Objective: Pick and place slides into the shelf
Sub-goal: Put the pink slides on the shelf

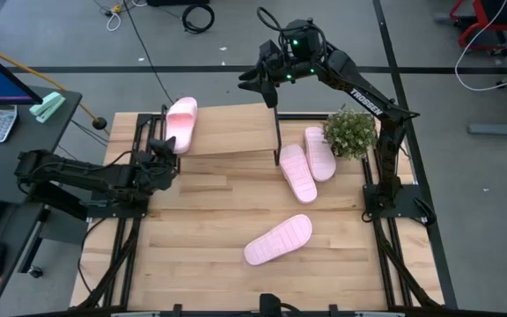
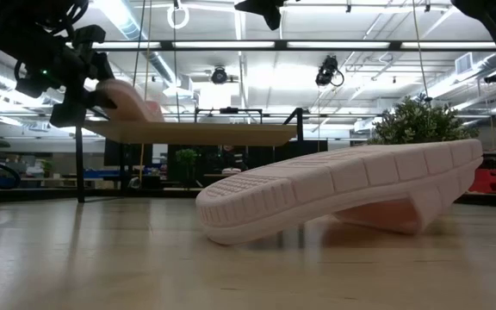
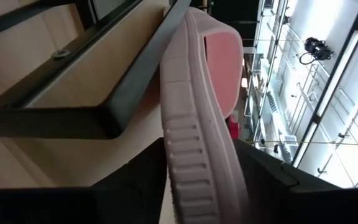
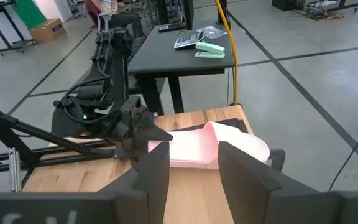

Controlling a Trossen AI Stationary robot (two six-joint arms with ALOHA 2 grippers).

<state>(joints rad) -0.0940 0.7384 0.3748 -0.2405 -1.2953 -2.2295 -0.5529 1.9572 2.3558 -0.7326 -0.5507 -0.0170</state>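
Left gripper (image 1: 167,150) at the shelf's (image 1: 227,132) left end with one slide (image 1: 181,123) on top; the other three were on the table (image 1: 201,220).
High view: we saw two slides (image 1: 308,162) side by side beside a potted plant (image 1: 351,132), a fourth slide (image 1: 278,239) alone nearer the front, and the right gripper (image 1: 252,81) raised beyond the shelf's far edge. Low view: we saw the fourth slide (image 2: 343,194) lying sole-up and tilted, which the top view didn't give, plus the shelf slide (image 2: 132,102) on the plank beside the left gripper (image 2: 89,96). Left wrist: the slide's ribbed sole (image 3: 194,143) ran between our fingers (image 3: 272,180), touching the black frame (image 3: 92,115); we couldn't tell pinch from release. Right wrist: fingers (image 4: 244,171) spread, nothing between them, with the left arm (image 4: 110,106) and shelf slide (image 4: 210,146) beyond.
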